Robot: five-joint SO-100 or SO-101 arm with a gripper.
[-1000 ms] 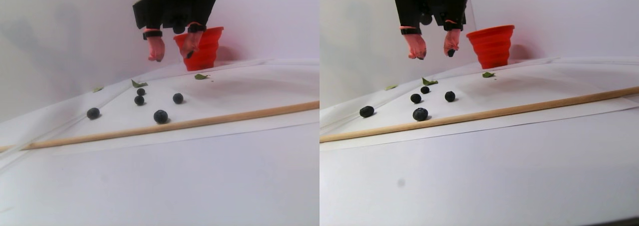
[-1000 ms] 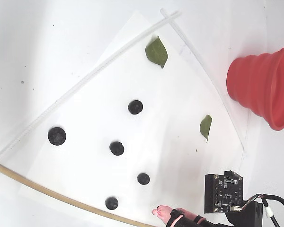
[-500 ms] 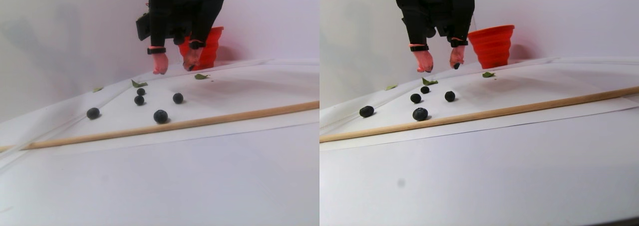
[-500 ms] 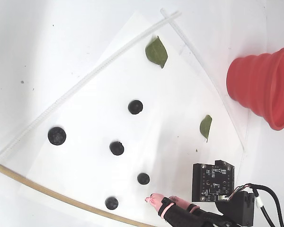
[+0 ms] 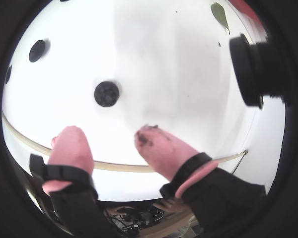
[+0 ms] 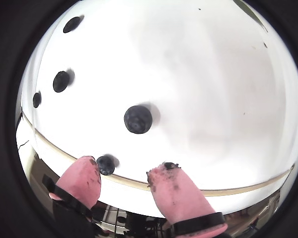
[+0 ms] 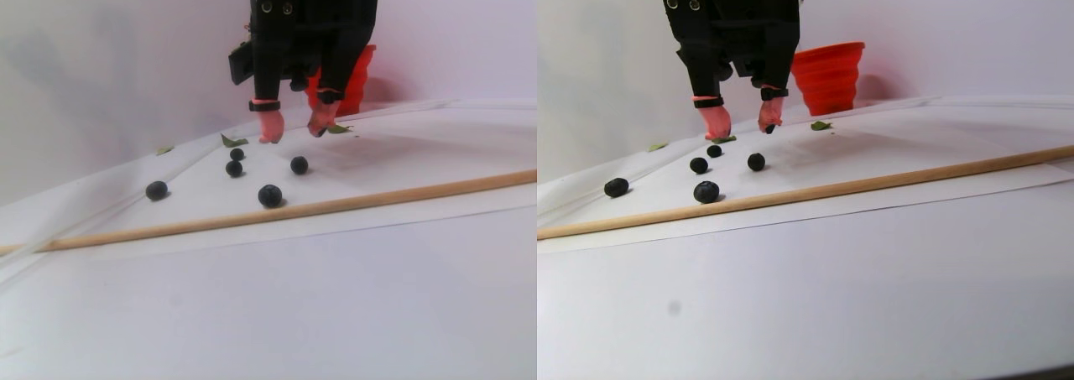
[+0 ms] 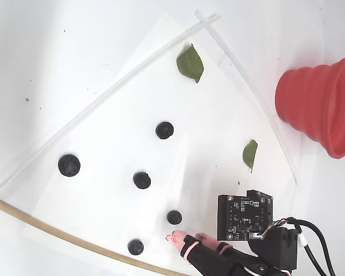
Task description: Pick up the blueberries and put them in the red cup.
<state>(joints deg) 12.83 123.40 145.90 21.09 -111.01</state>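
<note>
A black robot arm's two-finger gripper (image 7: 294, 132), its tips capped in pink rubber, hangs low over a sheet of white paper (image 8: 207, 115), jaws spread apart and holding nothing. Five small round dark blue-black blueberries (image 8: 142, 180) lie scattered on the sheet — the nearest one (image 8: 174, 217) just beside the pink fingertips (image 8: 178, 237) in the fixed view, the largest (image 8: 69, 165) well apart. Dark smears mark one fingertip in a wrist view (image 5: 151, 140). The red stepped, ribbed collapsible cup (image 8: 319, 103) stands off the sheet's edge, well apart from the berries. Two green leaves (image 8: 190, 62) rest on the paper, and a long wooden dowel (image 7: 336, 205) runs along its border.
</note>
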